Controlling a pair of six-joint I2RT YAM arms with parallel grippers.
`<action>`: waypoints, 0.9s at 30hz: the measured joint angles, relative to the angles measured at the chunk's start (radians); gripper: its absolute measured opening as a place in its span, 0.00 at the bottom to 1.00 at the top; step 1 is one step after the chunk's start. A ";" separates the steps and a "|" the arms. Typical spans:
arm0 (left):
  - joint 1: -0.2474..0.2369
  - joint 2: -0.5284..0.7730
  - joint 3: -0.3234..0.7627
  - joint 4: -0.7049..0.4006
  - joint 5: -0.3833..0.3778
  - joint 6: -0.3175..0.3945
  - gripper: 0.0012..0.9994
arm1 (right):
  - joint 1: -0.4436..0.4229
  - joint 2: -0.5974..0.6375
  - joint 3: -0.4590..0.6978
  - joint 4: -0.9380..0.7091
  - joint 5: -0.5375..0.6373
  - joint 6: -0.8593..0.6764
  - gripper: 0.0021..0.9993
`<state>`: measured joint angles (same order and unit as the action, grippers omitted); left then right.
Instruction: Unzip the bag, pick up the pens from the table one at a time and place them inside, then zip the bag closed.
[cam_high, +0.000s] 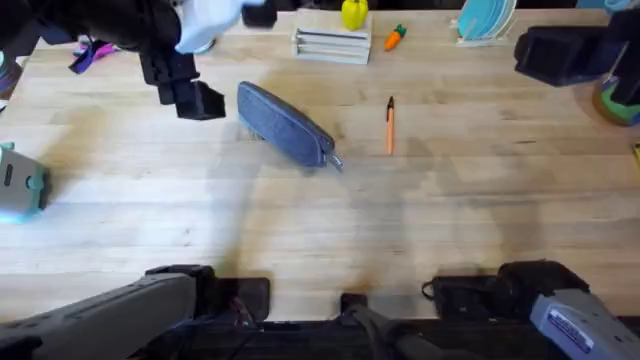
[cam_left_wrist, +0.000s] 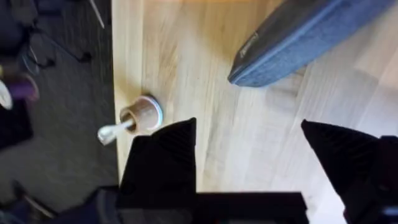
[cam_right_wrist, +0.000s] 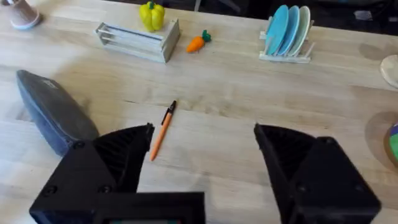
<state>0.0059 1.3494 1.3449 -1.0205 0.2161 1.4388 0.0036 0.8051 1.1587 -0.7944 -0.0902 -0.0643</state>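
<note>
Grey-blue fabric pencil pouch (cam_high: 285, 124) lies slantwise on the pale plank table (cam_high: 320, 230), zipper apparently shut, its small metal pull (cam_high: 336, 161) at the near end; one thin orange stick pen with a dark tip (cam_high: 390, 126) lies just beside it to your right, apart from it. Your left gripper (cam_high: 195, 95) hovers near the pouch's far end, fingers spread wide and holding nothing; your right gripper (cam_right_wrist: 202, 155) hangs over the pen side, fingers also wide and empty.

Watch the risks; the pouch is soft and unanchored, so tugging the pull without pinning the far end will likely drag the whole bag; a slide to the right could nudge the pen and roll it. The pull is tiny and sits at the opposite end from your left gripper; a coarse pinch may catch fabric instead.

Around you: stacked white trays (cam_high: 331, 44), a yellow pepper-like toy (cam_high: 354, 13), a small carrot toy (cam_high: 395, 38), blue plates in a rack (cam_right_wrist: 286, 31), a brown cup with a white-ended utensil in it near the edge; all well apart, nothing blocks either approach.
</note>
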 joint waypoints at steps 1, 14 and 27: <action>0.003 0.004 0.000 -0.011 0.005 0.048 0.99 | 0.000 0.000 0.000 0.000 0.000 -0.001 1.00; 0.197 0.241 0.000 -0.006 0.323 0.453 0.99 | 0.000 0.000 0.000 -0.001 0.000 0.005 1.00; 0.266 0.526 0.000 0.097 0.674 0.506 0.99 | 0.000 0.000 0.000 -0.002 0.000 0.050 1.00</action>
<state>0.2723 1.8757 1.3453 -0.9234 0.8905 1.9453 0.0036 0.8051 1.1587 -0.7963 -0.0906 -0.0139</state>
